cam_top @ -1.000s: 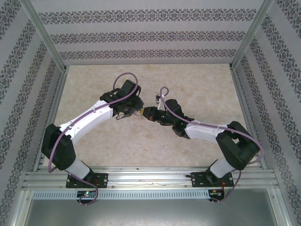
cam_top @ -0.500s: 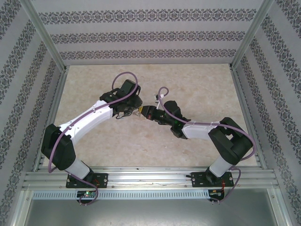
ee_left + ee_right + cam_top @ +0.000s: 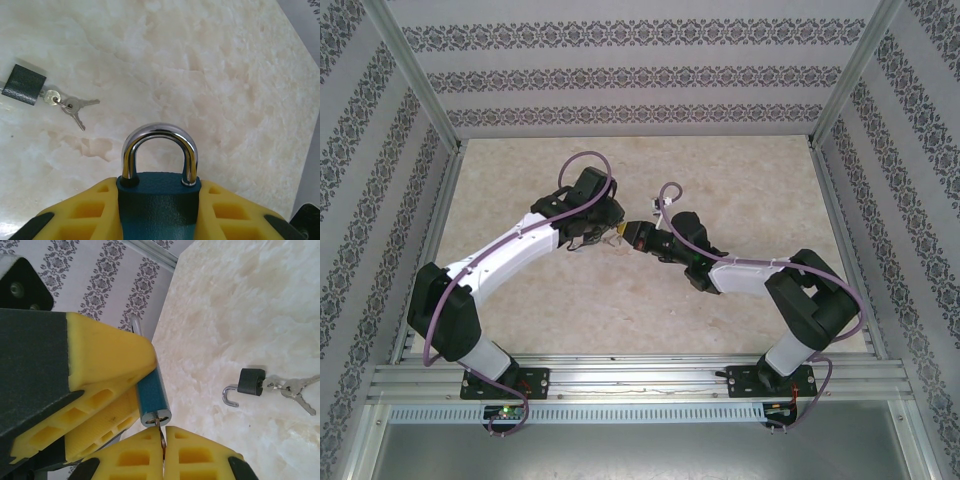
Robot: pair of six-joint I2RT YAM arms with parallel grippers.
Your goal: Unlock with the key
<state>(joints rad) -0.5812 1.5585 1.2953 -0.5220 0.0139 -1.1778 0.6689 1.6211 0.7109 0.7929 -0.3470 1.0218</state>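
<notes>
A teal padlock [image 3: 159, 200] with a closed chrome shackle [image 3: 159, 137] is clamped between the yellow pads of my left gripper [image 3: 159, 220], held above the table. In the right wrist view the padlock body [image 3: 153, 395] points its keyhole end at my right gripper [image 3: 164, 440]. That gripper is shut on a key [image 3: 162, 439] whose tip sits in the keyhole. From above, the two grippers meet at the middle of the table, left gripper [image 3: 610, 232] against right gripper [image 3: 638, 238].
A second, dark padlock [image 3: 250, 382] lies on the marble table [image 3: 740, 190] with its shackle open and a ring of keys [image 3: 292, 389] attached; it is also in the left wrist view as a dark padlock [image 3: 23, 84] with keys [image 3: 72, 107]. Patterned walls enclose the table.
The right arm's elbow has moved slightly inward. The right gripper has shifted slightly up and toward the left gripper. The left arm has stayed almost still.
</notes>
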